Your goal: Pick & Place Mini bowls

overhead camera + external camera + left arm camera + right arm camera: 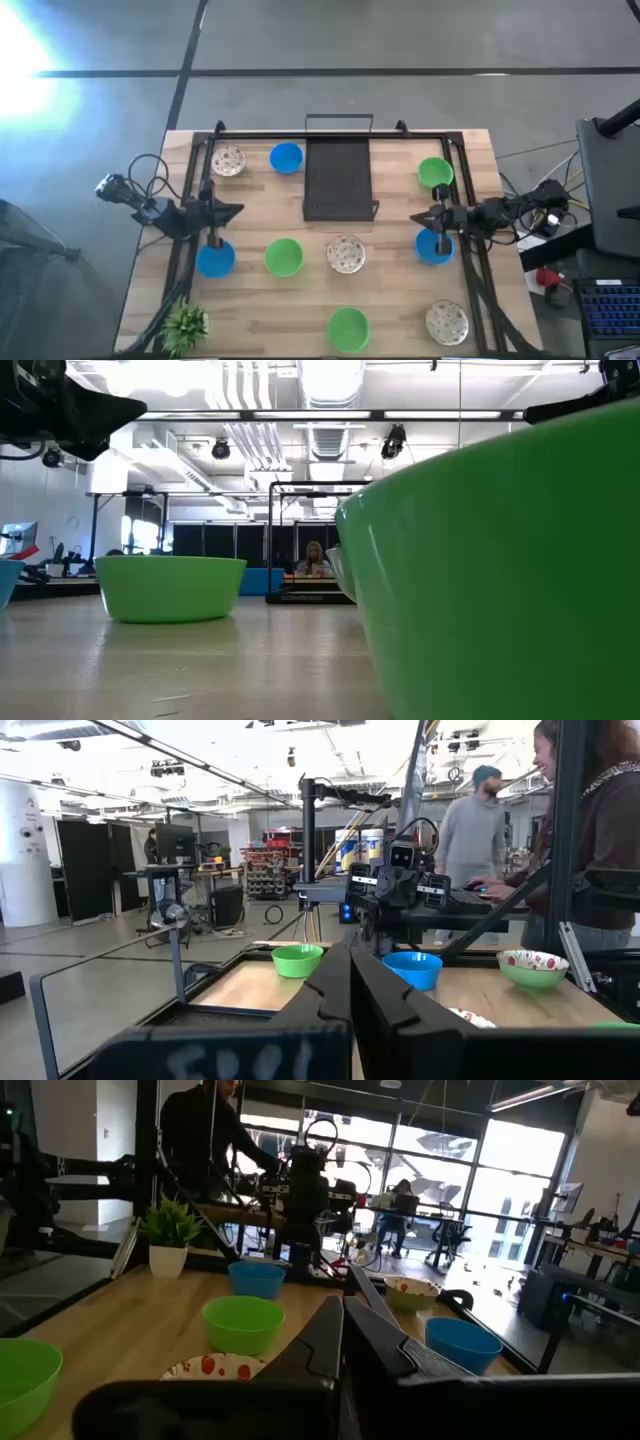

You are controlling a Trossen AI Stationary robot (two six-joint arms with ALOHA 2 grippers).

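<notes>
The wooden table (390,290) bears blue, green and speckled white mini bowls (284,257).

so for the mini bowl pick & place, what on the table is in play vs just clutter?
In play:
- blue bowls
- green bowls
- white speckled bowls
- left gripper, right gripper, jaws shut, both empty

Lying about:
- black mesh rack
- small potted plant
</notes>
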